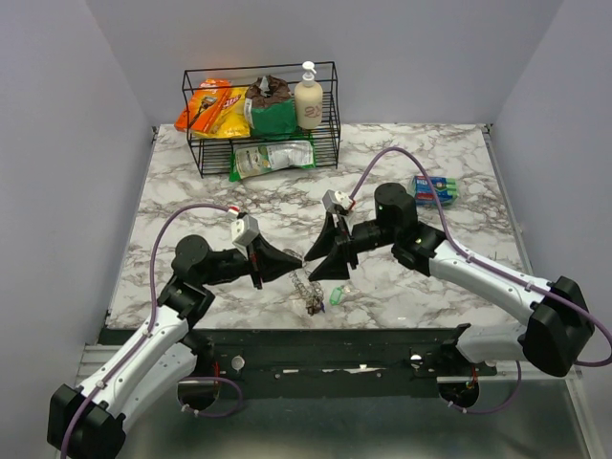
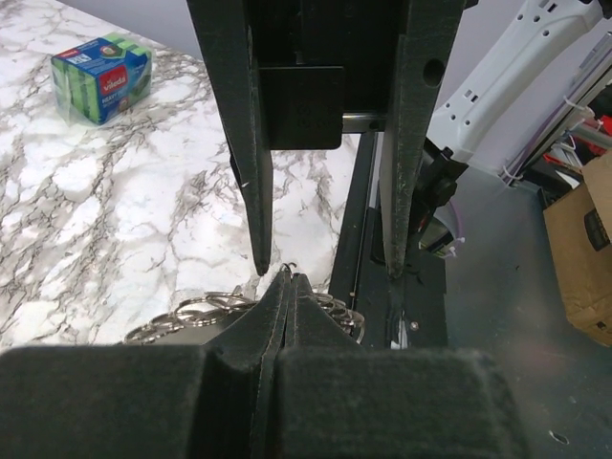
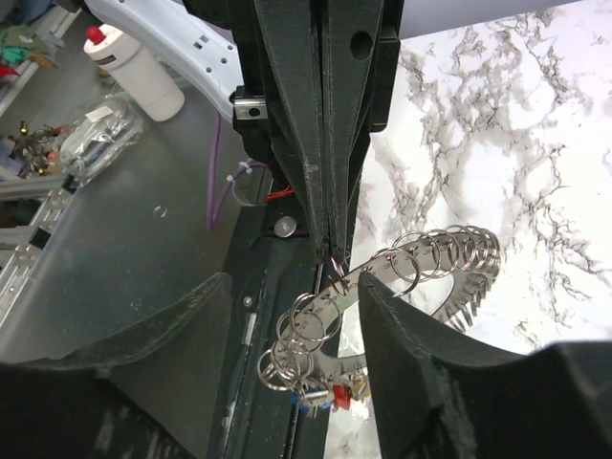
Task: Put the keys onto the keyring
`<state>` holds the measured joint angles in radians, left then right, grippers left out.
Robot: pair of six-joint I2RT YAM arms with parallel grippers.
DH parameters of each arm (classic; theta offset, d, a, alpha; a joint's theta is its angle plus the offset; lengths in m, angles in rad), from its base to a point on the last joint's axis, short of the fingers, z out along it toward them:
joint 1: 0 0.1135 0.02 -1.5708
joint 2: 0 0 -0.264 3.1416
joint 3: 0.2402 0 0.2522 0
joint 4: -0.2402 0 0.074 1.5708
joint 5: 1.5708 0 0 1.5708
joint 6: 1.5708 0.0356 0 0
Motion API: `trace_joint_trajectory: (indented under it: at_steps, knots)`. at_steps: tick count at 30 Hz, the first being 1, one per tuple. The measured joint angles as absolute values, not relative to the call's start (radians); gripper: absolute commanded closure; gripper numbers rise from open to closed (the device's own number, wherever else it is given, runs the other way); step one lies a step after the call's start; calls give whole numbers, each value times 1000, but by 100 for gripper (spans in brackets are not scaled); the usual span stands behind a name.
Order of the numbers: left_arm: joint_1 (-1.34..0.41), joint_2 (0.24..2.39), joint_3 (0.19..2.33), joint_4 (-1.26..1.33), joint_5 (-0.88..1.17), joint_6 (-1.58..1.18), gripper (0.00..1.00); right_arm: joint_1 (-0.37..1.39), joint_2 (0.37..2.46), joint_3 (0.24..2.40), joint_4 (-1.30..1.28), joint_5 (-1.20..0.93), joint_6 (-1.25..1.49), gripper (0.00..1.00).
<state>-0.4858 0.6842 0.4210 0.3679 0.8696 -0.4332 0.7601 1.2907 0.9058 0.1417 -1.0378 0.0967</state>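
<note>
Marble-look tbl (image 1: pixel 191 191) w/ pale grey walls (image 1: pixel 57 143) on 3 sides; even light.

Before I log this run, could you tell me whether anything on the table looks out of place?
One small green-headed key lies loose on the marble table, just right of the keyring that the shut left gripper pinches by a small split ring. Nothing else stands out.

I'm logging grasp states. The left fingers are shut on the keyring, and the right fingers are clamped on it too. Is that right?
Not quite. The left gripper is shut on the keyring, but the right gripper is open, its fingers spread apart and clamping nothing. The right wrist view shows this.
</note>
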Motion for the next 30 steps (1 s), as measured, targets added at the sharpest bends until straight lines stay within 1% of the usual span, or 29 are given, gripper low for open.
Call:
trace_joint_trajectory:
  at_steps: [3,4,6,7,10,12,13,15,16,17,18,24,25,26,27,29,30]
  knots:
    - [-486,696,432,367,875,-435,100,760,1291,906,143,-1037,101,46]
    - [-486,698,437,369,876,-436,100,760,1291,906,144,-1037,104,51]
    - [-486,698,443,372,878,-438,100,760,1296,906,150,-1037,107,56]
    - [-486,699,447,374,880,-439,100,760,1298,907,152,-1037,109,65]
    - [-486,700,451,384,886,-443,100,760,1310,911,158,-1036,118,77]
    - [-487,702,453,388,894,-445,100,760,1318,914,160,-1034,126,80]
    - [-487,706,454,389,899,-447,100,760,1322,915,161,-1033,131,85]
    - [-487,713,458,390,904,-450,100,760,1324,916,163,-1031,136,91]
    - [-487,717,460,391,906,-451,100,760,1324,916,163,-1031,140,96]
    - [-486,720,463,391,908,-453,100,760,1324,916,163,-1030,144,98]
    - [-485,720,463,391,908,-453,100,760,1324,919,163,-1030,147,99]
    - [-485,719,487,351,910,-431,100,760,1324,927,163,-1028,154,99]
    - [-485,718,495,336,909,-423,98,760,1323,927,163,-1026,154,99]
    - [-485,717,506,310,910,-409,96,760,1323,928,163,-1025,153,99]
    - [-485,716,514,294,910,-401,89,760,1322,929,162,-1023,153,99]
    - [-485,714,532,257,911,-381,80,760,1317,930,161,-1016,149,99]
    - [-485,713,542,238,913,-371,73,760,1314,931,160,-1012,146,99]
